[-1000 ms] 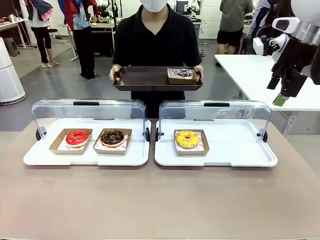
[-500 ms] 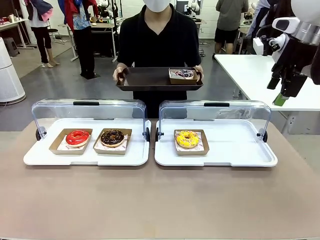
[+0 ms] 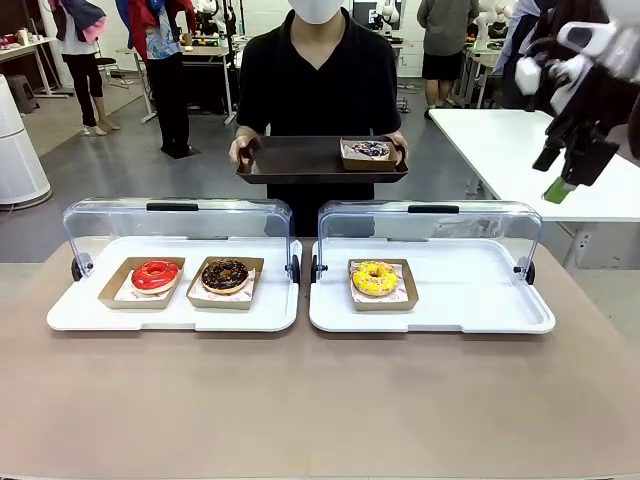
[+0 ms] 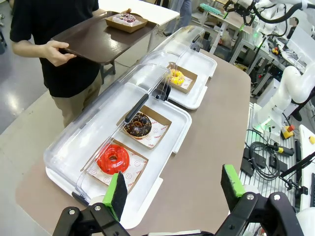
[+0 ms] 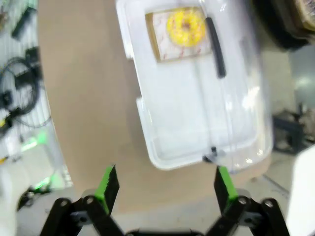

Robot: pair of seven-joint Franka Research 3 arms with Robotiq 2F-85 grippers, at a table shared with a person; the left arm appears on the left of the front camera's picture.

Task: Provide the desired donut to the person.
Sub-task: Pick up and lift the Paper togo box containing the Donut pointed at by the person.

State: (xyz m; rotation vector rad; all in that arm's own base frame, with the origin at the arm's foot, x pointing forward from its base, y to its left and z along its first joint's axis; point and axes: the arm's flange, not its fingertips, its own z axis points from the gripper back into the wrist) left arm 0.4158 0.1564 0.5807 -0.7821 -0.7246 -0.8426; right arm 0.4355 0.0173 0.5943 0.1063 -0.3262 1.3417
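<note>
The person [image 3: 315, 80] stands across the table holding a dark tray [image 3: 295, 160] with a purple-topped donut [image 3: 369, 149] in a box at its right end. On the table, a red donut [image 3: 155, 274] and a chocolate donut [image 3: 225, 274] lie in the left white tray [image 3: 170, 315]. A yellow donut [image 3: 375, 278] lies in the right white tray [image 3: 470, 295]. Which donut is the desired one I cannot tell. My right gripper [image 3: 560, 183] hangs open high at the right, above the yellow donut's tray [image 5: 197, 113]. My left gripper [image 4: 174, 187] is open, above the near left end by the red donut [image 4: 113, 158].
Both clear lids [image 3: 175, 215] stand raised along the trays' far sides. A white table [image 3: 500, 150] stands at the back right. The brown tabletop [image 3: 320, 400] lies bare in front of the trays. Other people stand far behind.
My right arm has lifted a little and shows motion blur. The person has shifted the dark tray slightly to the right. The donuts on the table have not moved.
</note>
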